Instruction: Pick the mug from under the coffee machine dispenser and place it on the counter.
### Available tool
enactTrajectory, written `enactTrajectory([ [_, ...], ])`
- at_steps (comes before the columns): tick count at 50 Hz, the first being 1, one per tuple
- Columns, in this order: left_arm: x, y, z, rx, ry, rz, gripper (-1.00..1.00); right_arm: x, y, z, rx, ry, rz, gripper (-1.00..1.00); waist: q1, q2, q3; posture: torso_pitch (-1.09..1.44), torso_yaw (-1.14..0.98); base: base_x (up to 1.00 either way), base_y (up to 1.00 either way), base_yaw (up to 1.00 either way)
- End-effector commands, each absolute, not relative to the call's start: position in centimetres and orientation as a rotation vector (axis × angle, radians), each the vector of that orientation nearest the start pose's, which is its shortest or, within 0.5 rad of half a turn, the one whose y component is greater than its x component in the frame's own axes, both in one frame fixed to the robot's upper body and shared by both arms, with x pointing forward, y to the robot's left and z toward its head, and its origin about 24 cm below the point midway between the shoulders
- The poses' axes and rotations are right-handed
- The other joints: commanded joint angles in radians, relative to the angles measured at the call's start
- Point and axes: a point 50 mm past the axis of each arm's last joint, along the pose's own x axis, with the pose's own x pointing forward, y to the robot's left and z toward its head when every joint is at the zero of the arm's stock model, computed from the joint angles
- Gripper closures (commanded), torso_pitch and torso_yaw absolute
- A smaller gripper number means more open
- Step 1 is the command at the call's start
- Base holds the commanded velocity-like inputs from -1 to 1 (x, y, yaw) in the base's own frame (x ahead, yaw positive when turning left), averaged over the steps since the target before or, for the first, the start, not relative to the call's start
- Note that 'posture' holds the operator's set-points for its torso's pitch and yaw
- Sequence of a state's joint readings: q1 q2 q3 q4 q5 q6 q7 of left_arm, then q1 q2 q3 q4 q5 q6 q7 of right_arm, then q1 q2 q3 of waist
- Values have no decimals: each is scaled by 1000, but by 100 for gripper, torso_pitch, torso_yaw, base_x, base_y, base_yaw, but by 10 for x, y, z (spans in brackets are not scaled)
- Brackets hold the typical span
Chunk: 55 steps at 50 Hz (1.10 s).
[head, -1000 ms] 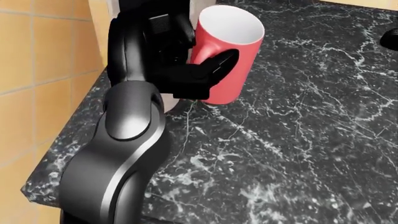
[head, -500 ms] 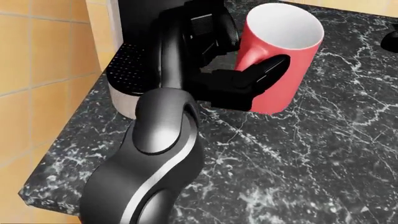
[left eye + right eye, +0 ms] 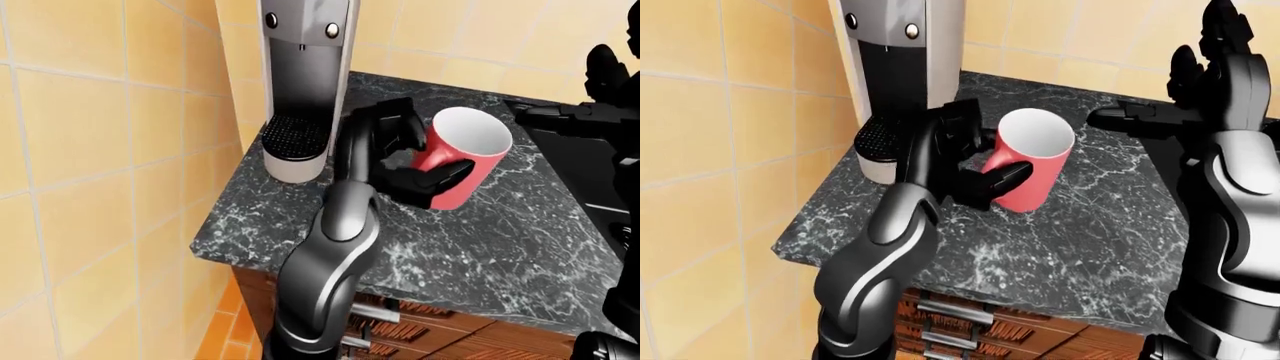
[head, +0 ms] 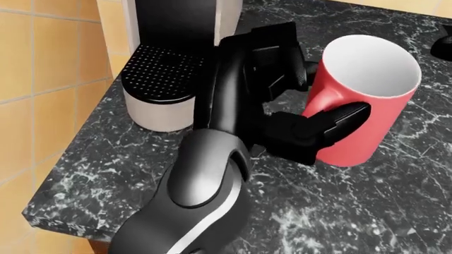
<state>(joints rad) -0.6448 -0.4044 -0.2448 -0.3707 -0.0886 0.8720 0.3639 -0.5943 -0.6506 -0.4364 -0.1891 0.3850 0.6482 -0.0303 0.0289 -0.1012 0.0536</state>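
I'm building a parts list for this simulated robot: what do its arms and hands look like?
Both arms are glossy black with rounded, capsule-like shells and a bulbous elbow that catches grey highlights. The left hand is matte black, with blocky, segmented fingers. The right hand is the same black, with thick, knuckled fingers. No cables, markings or sleeves show.

A simulated kitchen: yellow tiled walls (image 3: 90, 150), a black marble counter (image 3: 500, 247), a coffee machine (image 3: 303, 67), wooden drawers (image 3: 970, 322) beneath.
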Motion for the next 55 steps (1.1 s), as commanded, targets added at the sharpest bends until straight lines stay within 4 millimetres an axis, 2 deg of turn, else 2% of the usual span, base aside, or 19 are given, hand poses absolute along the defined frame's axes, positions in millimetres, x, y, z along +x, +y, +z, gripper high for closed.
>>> enactTrajectory([
  [1,256,-16,253,-289,-191,-369,100,279,-295,294,-118,-411,-289,-100,1,-10,-26,0,0,0,0,0],
  [13,245,-19,246,-274,-183,-480,100,279,-296,296,-120,-416,-291,-100,2,-11,-26,0,0,0,0,0],
  [42,240,-9,217,-227,-139,-524,100,279,-295,294,-123,-412,-289,-100,5,-8,-28,0,0,0,0,0],
  [55,238,3,209,-214,-136,-511,100,279,-295,295,-122,-412,-290,-100,6,-6,-29,0,0,0,0,0],
])
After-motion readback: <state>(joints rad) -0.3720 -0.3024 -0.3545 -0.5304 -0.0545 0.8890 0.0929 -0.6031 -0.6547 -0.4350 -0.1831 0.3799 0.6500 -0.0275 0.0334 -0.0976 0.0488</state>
